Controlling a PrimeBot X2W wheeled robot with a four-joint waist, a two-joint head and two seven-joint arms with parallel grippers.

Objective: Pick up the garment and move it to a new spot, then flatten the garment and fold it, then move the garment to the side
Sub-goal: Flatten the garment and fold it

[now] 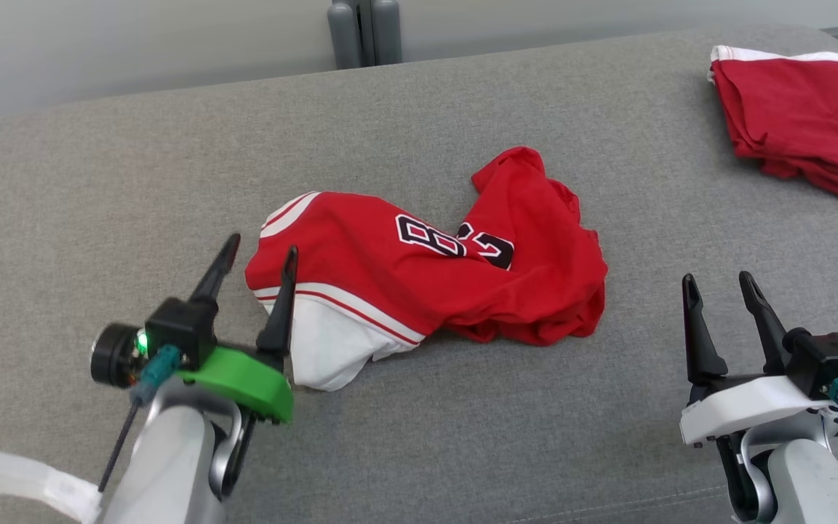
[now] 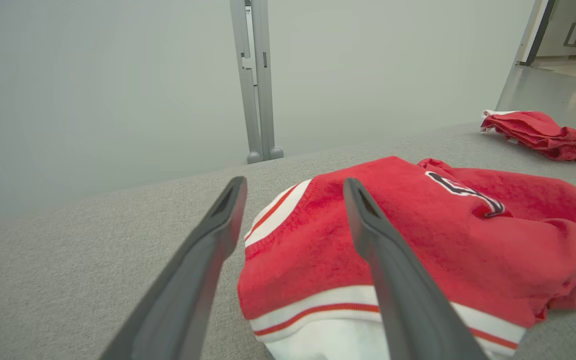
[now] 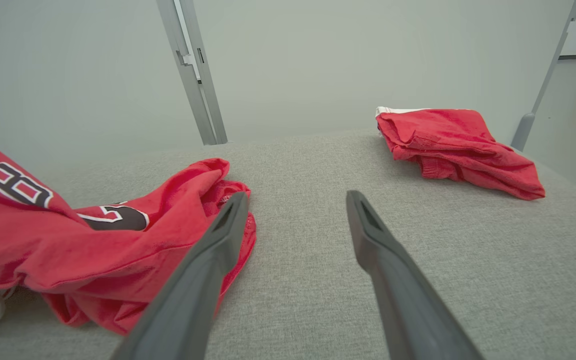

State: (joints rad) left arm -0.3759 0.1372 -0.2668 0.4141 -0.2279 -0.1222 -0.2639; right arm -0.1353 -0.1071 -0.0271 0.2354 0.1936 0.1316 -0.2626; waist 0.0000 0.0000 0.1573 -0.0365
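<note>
- The garment [image 1: 419, 291] is a red jersey with white-and-red striped trim, a white inner panel and dark numerals outlined in white.
- It is left crumpled and unfolded, bunched into a low heap, with the numerals creased across its top.
- It is laid near the middle of the grey upholstered surface [image 1: 99, 182], with the white panel turned toward the near edge.
</note>
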